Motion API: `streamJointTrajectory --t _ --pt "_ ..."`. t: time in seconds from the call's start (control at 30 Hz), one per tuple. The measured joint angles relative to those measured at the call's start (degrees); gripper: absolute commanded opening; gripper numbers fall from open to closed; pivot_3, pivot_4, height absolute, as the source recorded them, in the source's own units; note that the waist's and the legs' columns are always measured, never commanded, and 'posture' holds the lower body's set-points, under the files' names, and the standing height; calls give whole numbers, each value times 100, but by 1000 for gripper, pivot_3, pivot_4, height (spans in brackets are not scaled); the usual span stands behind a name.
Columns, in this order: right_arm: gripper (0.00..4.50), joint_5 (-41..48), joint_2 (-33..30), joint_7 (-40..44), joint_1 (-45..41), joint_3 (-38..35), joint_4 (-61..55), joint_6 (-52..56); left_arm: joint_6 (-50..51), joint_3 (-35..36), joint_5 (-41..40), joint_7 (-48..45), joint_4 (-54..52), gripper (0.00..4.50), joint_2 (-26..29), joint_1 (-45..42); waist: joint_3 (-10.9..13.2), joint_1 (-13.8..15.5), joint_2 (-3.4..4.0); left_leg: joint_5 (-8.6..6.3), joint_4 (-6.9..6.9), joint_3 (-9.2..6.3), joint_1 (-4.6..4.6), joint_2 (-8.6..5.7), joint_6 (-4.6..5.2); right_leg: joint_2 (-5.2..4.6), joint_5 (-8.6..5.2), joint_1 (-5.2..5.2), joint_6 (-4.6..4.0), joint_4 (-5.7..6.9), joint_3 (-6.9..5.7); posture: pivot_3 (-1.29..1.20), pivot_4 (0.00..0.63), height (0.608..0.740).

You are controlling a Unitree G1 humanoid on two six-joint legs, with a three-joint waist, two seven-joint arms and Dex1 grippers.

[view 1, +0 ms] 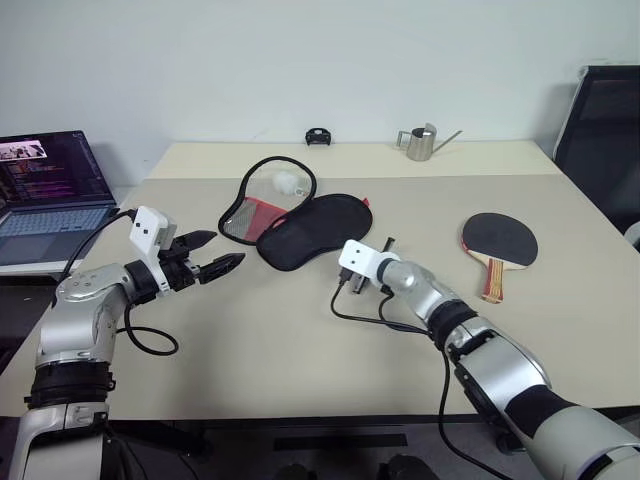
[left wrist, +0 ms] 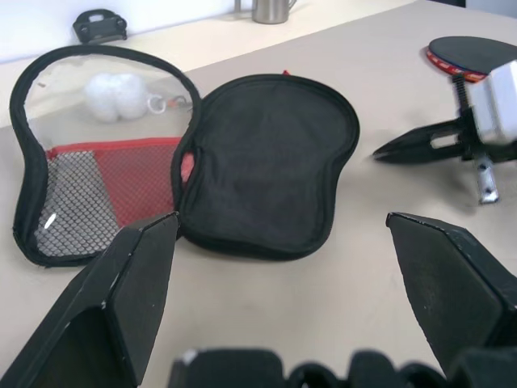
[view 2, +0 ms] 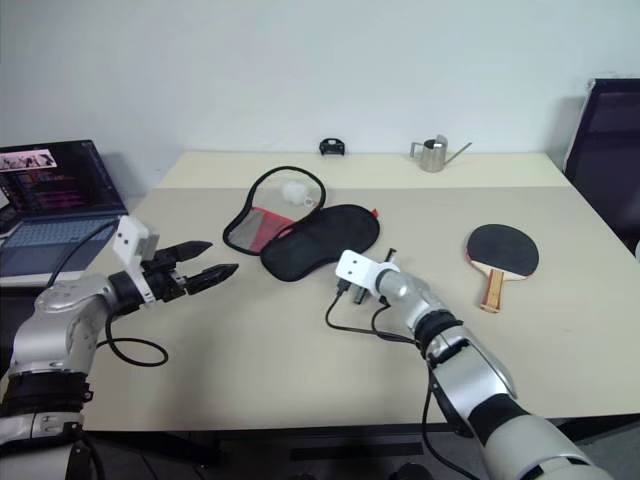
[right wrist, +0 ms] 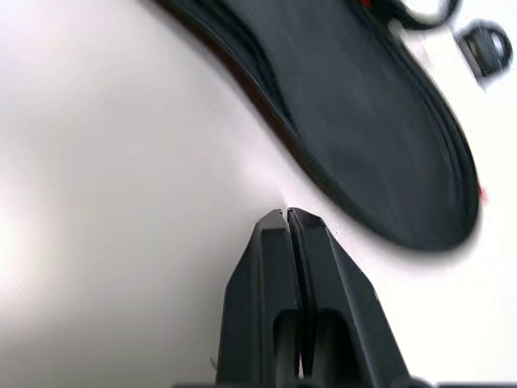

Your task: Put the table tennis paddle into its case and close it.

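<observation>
The case (view 1: 315, 228) lies unzipped and spread flat in the middle of the table. Its black half is toward me on the right; the half with the clear window and red mesh pocket (left wrist: 105, 186) is on the left. The table tennis paddle (view 1: 498, 240) rests black face up at the right, handle toward me, apart from both grippers. My left gripper (view 1: 229, 248) hovers open left of the case, pointing at it, with nothing between its fingers. My right gripper (right wrist: 287, 212) is shut and empty, just off the near edge of the black half.
A white fluffy ball (view 1: 288, 182) shows through the case's clear window. An open laptop (view 1: 50, 190) stands at the left. A metal pitcher (view 1: 420, 143) and a small black object (view 1: 319, 136) sit at the far edge. A black chair (view 1: 605, 130) stands at the right.
</observation>
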Motion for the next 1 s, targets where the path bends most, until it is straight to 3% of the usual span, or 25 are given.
streamJointTrajectory --t 0.1,0.23,0.5,0.7,1.0 --pt "657 447 -68 542 630 -261 -1127 337 -42 -80 78 12 229 4500 -85 -126 0 0 0 -1 1 -1 -3 1 3 0 0 0 0 0 0 0 150 740" --pt "2012 895 -99 1121 1280 -394 -2844 1196 -80 -213 179 49 521 4500 -245 -379 1 -3 -1 -2 4 -1 -2 1 4 1 0 -1 0 1 1 0 150 740" --pt "2012 2416 -350 1956 2033 -980 -6385 3728 -84 -469 555 570 1800 4500 -923 -1177 -1 138 -4 -2 8 -9 -4 -3 5 1 0 3 1 -1 -10 0 150 740" --pt "2012 2810 -736 1887 2251 -1253 -7232 4614 327 -426 515 1016 2542 4500 -1468 -1535 0 146 -8 -2 8 -10 -5 -4 6 2 0 3 1 0 -12 0 150 740" --pt "2012 3241 -1067 1645 2362 -1619 -7932 5279 303 331 372 2287 4345 4500 -1993 -2693 8 130 -22 -1 7 -7 -4 -6 7 3 0 1 1 -1 -18 0 150 740"
